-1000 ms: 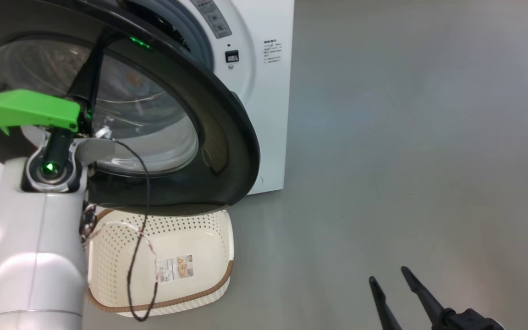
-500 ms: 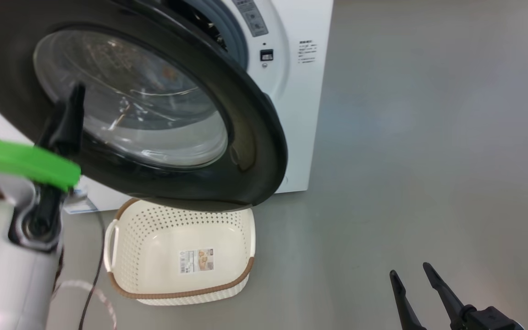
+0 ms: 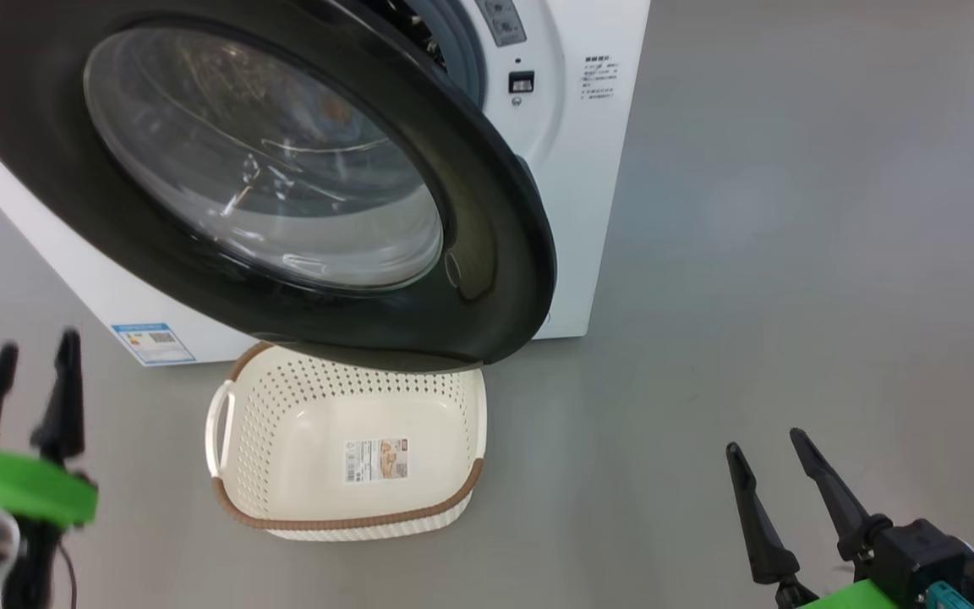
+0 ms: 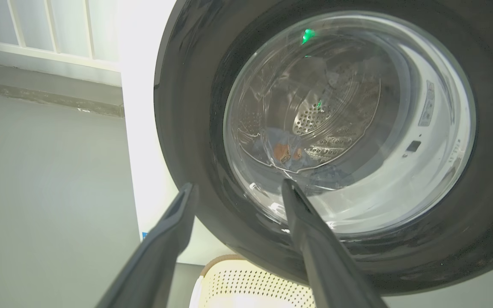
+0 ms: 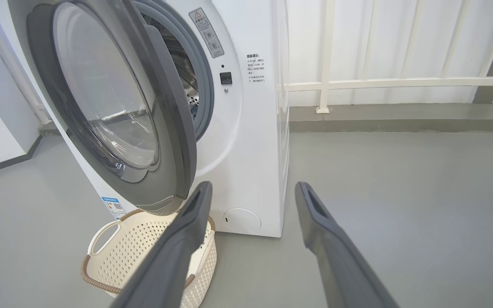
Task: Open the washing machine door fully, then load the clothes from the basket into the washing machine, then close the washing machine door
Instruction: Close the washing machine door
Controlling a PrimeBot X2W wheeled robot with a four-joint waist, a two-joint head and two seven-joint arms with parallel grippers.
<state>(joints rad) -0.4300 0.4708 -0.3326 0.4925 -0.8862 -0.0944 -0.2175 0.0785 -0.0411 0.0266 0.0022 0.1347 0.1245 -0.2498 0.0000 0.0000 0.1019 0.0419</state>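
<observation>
The washing machine door [image 3: 487, 211] stands partly open, hanging over the empty basket [image 3: 309, 431] on the floor. Through the door's glass in the left wrist view, the light blue clothes [image 4: 283, 150] with orange figures lie inside the steel drum. My left gripper [image 3: 37, 351] is open at the lower left, clear of the door and holding nothing; in its own view the left gripper [image 4: 238, 190] points at the door's [image 4: 186, 107] lower rim. My right gripper [image 3: 764, 442] is open and empty over bare floor, and as the right gripper [image 5: 253, 188] it faces the washing machine [image 5: 250, 149].
The basket [image 5: 144, 239] sits right under the door [image 5: 101, 94]. A small round flap [image 5: 242, 220] and a blue label [image 5: 113, 205] mark the machine's lower front. A white railing [image 5: 400, 82] and wall stand behind. Grey floor [image 3: 791, 254] stretches to the right.
My left arm has drawn back from the door down to the lower left, and its gripper has gone from shut to open. The head camera has shifted; the right gripper stays open.
</observation>
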